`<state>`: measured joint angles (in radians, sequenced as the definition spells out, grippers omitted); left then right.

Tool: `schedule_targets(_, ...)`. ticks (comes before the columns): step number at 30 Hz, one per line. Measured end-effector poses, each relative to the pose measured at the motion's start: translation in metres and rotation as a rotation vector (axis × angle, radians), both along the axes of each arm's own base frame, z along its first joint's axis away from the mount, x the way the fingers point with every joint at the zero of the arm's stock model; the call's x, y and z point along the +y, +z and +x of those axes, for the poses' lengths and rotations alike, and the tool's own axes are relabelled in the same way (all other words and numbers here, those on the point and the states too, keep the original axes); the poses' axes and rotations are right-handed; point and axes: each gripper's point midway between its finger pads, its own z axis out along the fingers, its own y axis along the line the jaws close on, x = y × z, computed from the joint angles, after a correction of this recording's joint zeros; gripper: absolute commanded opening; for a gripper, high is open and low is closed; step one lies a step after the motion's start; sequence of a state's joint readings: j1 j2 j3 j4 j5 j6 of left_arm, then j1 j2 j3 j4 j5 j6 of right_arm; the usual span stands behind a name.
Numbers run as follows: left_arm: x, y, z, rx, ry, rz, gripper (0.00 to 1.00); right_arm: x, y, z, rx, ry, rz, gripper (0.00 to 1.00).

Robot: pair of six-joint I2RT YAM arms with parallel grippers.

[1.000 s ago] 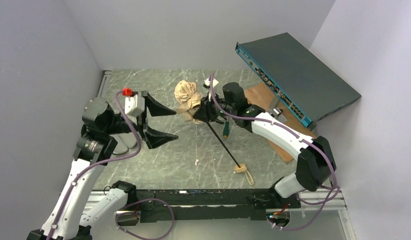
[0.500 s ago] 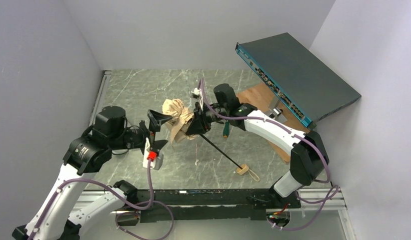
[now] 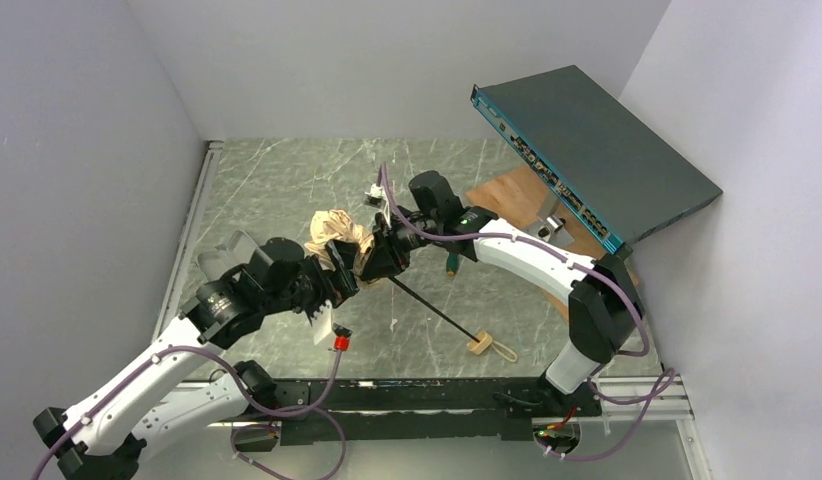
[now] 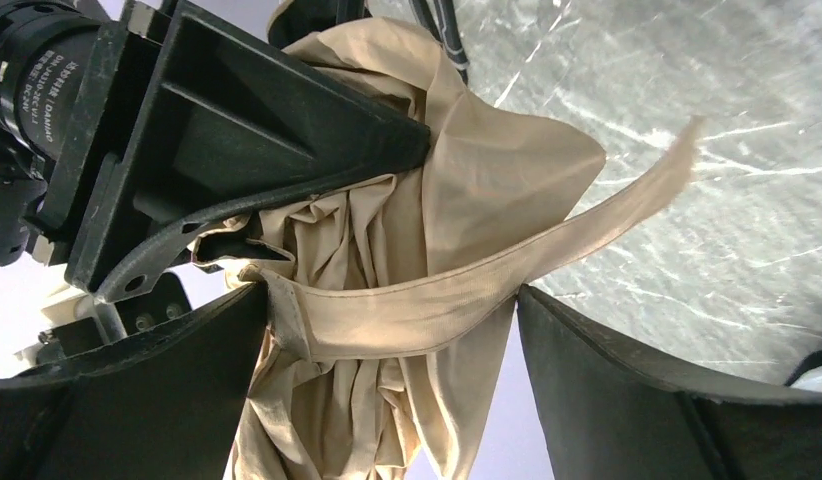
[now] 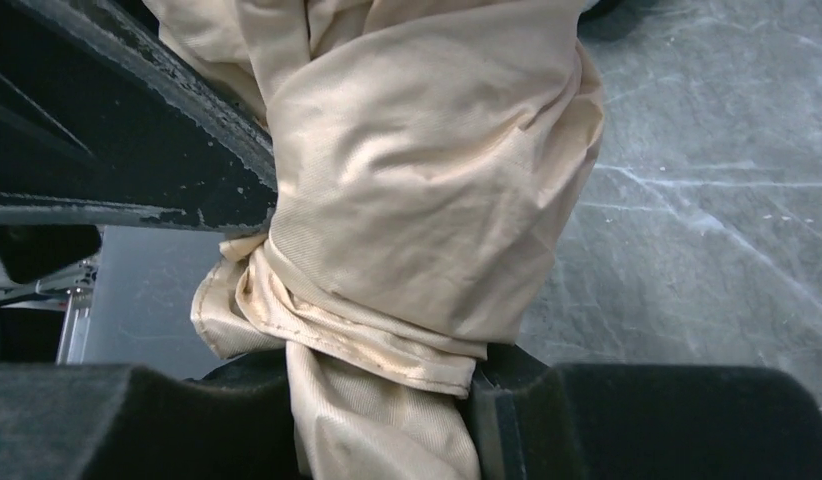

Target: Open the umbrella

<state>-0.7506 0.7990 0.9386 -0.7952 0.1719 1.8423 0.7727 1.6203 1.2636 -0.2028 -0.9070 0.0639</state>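
Note:
The umbrella (image 3: 332, 228) is folded, its pale beige canopy bunched and lifted off the table. Its thin dark shaft (image 3: 437, 312) slopes down to the cream handle (image 3: 478, 343), which rests on the table. My right gripper (image 3: 372, 262) is shut on the lower part of the canopy; the right wrist view (image 5: 382, 420) shows fabric (image 5: 427, 170) pinched between its fingers. My left gripper (image 3: 332, 283) is open. In the left wrist view (image 4: 389, 300) its jaws stand wide on either side of the fabric (image 4: 467, 170), and the closing strap (image 4: 587, 225) stretches across between them.
A dark flat equipment box (image 3: 597, 150) leans over the back right corner, above a wooden board (image 3: 517, 200). A green-handled tool (image 3: 451, 262) lies under my right arm. Grey walls close in the left, back and right sides of the marble table (image 3: 267, 180).
My left arm swung in from the left and turned its wrist, bringing its open jaws around the canopy. My right gripper carried the canopy leftward and nearer, and the handle shifted slightly.

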Motion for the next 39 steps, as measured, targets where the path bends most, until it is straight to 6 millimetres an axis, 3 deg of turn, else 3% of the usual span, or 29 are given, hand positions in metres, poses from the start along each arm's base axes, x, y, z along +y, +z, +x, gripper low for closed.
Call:
schedule_targets(4,-0.001,-0.011,0.012,-0.092,0.017,-0.005,1.0,0.001,-0.009,0.004,0.019,-0.016,-0.032,0.0)
schedule_targets(5,-0.002,-0.012,0.016,-0.115,0.021,-0.007,0.95,0.001,-0.01,0.005,0.023,-0.019,-0.037,0.0)
schedule_targets(10,-0.01,-0.013,0.031,-0.236,0.033,-0.044,0.35,-0.001,-0.015,0.014,0.033,-0.054,-0.062,0.0)
schedule_targets(11,-0.011,-0.01,0.032,-0.254,0.033,-0.058,0.26,-0.001,-0.016,0.014,0.036,-0.056,-0.067,0.0)
schedule_targets(13,-0.01,-0.012,0.033,-0.28,0.037,-0.067,0.18,-0.003,-0.017,0.016,0.037,-0.064,-0.072,0.02)
schedule_targets(15,-0.009,-0.013,0.033,-0.297,0.042,-0.074,0.11,-0.004,-0.017,0.019,0.029,-0.074,-0.078,0.35)
schedule_targets(16,-0.008,-0.012,0.032,-0.3,0.043,-0.078,0.07,-0.005,-0.017,0.021,0.021,-0.076,-0.079,0.45)
schedule_targets(17,-0.007,-0.011,0.031,-0.297,0.046,-0.085,0.01,-0.005,-0.017,0.021,0.014,-0.073,-0.077,0.5)
schedule_targets(22,0.005,-0.01,0.02,-0.242,0.089,-0.149,0.0,-0.003,-0.001,0.015,-0.028,-0.052,-0.041,0.82)
schedule_targets(26,0.014,-0.016,0.008,-0.131,0.145,-0.227,0.0,-0.002,0.052,0.025,-0.1,-0.094,0.055,0.91)
schedule_targets(29,0.021,-0.04,-0.002,0.027,0.21,-0.246,0.0,-0.011,0.12,0.061,-0.235,-0.211,0.181,0.93)
schedule_targets(32,0.028,-0.063,-0.012,0.177,0.286,-0.252,0.0,-0.037,0.201,0.094,-0.406,-0.365,0.318,0.95)
schedule_targets(34,0.031,-0.071,-0.015,0.236,0.327,-0.269,0.0,-0.055,0.246,0.104,-0.508,-0.451,0.389,0.96)
schedule_targets(37,0.036,-0.076,-0.013,0.316,0.409,-0.323,0.0,-0.077,0.309,0.101,-0.67,-0.539,0.491,0.98)
schedule_targets(39,0.043,-0.082,-0.008,0.379,0.484,-0.362,0.0,-0.089,0.334,0.096,-0.751,-0.573,0.531,0.99)
